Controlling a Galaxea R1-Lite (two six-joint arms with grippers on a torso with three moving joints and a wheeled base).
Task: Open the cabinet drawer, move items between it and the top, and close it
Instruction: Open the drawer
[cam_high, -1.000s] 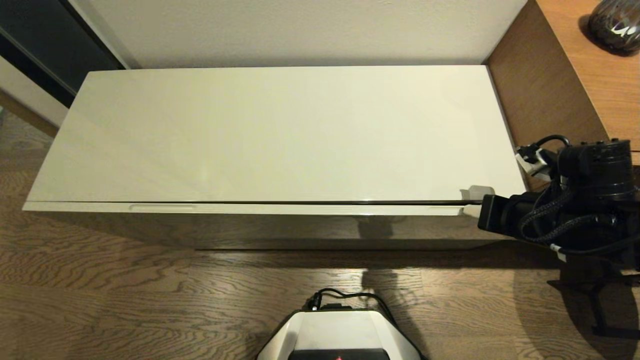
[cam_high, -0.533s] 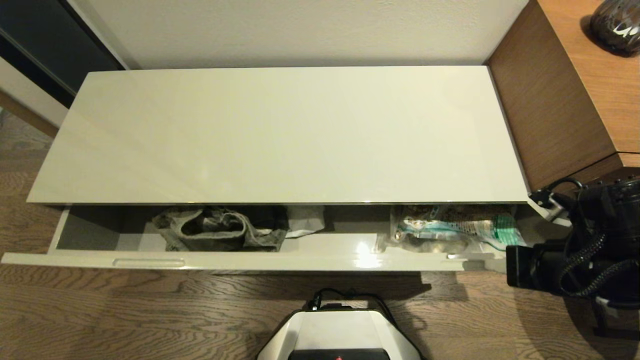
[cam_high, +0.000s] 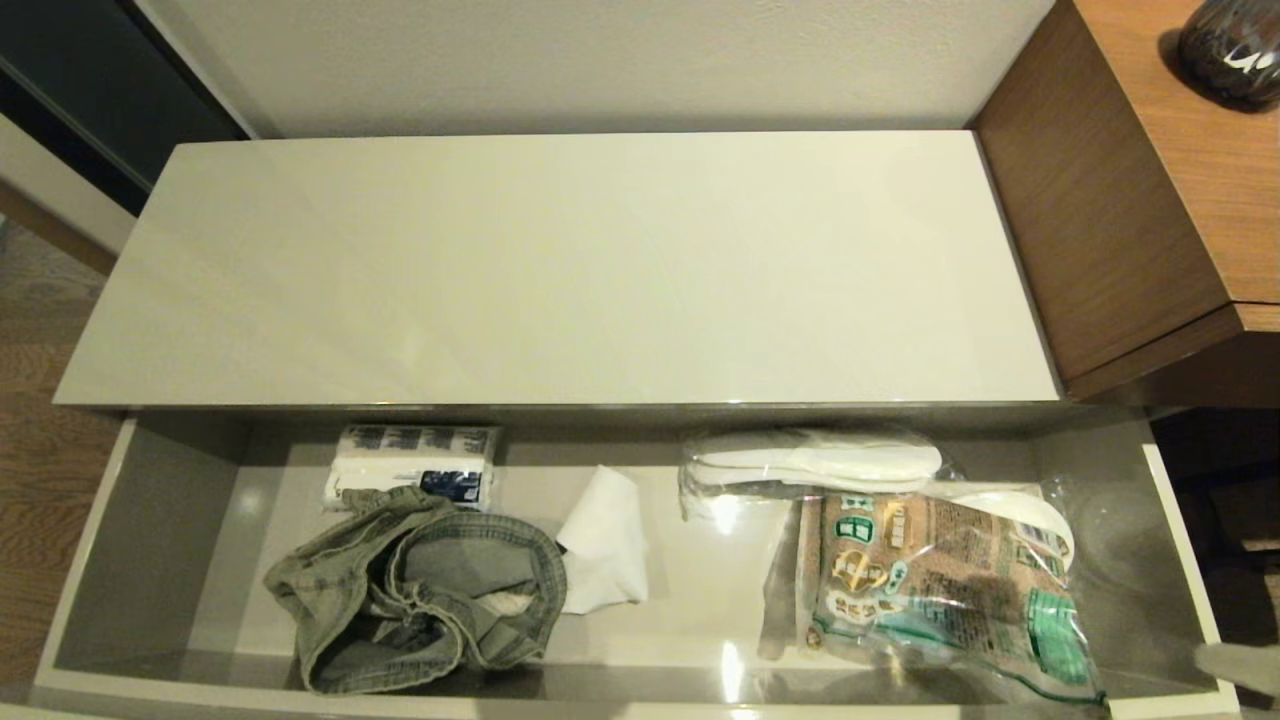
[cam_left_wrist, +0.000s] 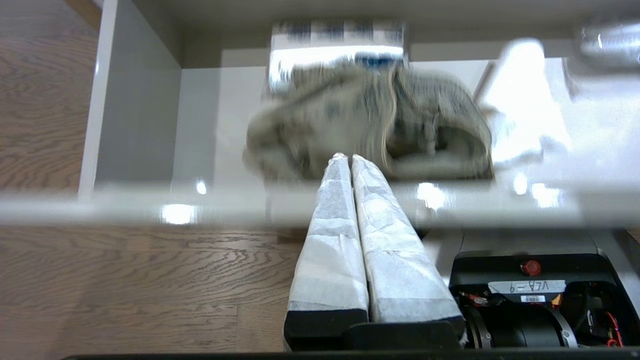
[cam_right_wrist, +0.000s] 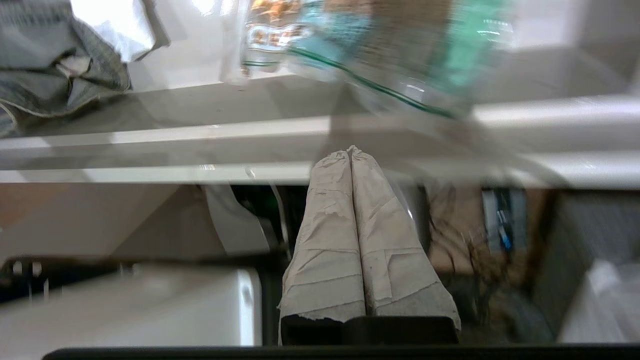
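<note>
The top (cam_high: 560, 260) is glossy cream-white; the cabinet drawer (cam_high: 150, 540) has grey walls and a pale shiny floor. Inside, the denim garment (cam_high: 420, 590) is faded grey-green with lighter stitched seams, the slippers (cam_high: 810, 462) white under clear wrap, the food packet (cam_high: 930, 580) brown with green print, the paper pack (cam_high: 415, 462) blue-and-white, the right-hand bench (cam_high: 1190, 160) brown wood-grain

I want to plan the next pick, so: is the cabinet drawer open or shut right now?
Open. The drawer is pulled out from under the top, with the denim garment and wrapped slippers lying exposed.
</note>
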